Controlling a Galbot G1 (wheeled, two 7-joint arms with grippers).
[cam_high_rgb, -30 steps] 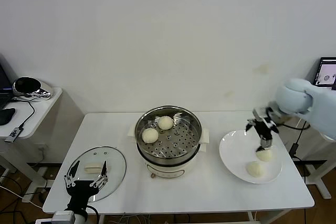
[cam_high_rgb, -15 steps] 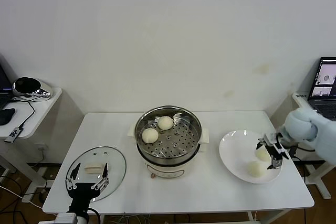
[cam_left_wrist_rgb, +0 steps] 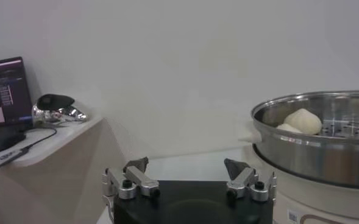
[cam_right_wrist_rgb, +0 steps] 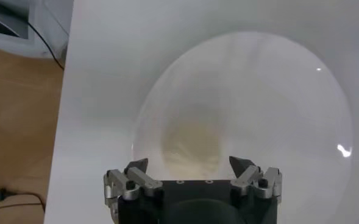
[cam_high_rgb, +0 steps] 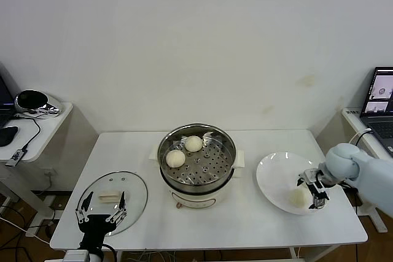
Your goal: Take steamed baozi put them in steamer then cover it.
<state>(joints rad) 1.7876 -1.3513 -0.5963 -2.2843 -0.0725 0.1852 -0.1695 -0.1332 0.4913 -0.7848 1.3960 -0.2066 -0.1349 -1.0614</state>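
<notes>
Two steamed baozi (cam_high_rgb: 185, 151) already sit on the perforated tray of the steamer (cam_high_rgb: 196, 162), toward its far left side, which leaves the near and right part of the tray free for more. The steamer stands uncovered at the middle of the table (cam_high_rgb: 245, 225), so nothing blocks a drop from above. One more bun (cam_high_rgb: 299, 197) shows on the white plate (cam_high_rgb: 273, 179) to the steamer's right; a fourth is not visible and may be hidden behind the arm.

The right gripper (cam_high_rgb: 314, 187) sits low over the plate, its jaws spread wide on either side of that bun and holding nothing; the right wrist view shows the bun (cam_right_wrist_rgb: 190, 148) just ahead between the open fingers (cam_right_wrist_rgb: 136, 168). It appears lined up for a grasp, not yet closed.

The glass lid (cam_high_rgb: 113, 201) lies flat on the table's left near corner, clear of the loading path. The left gripper (cam_high_rgb: 101, 216) waits just beside it, fully open and empty, likely placed there for covering the steamer later.
</notes>
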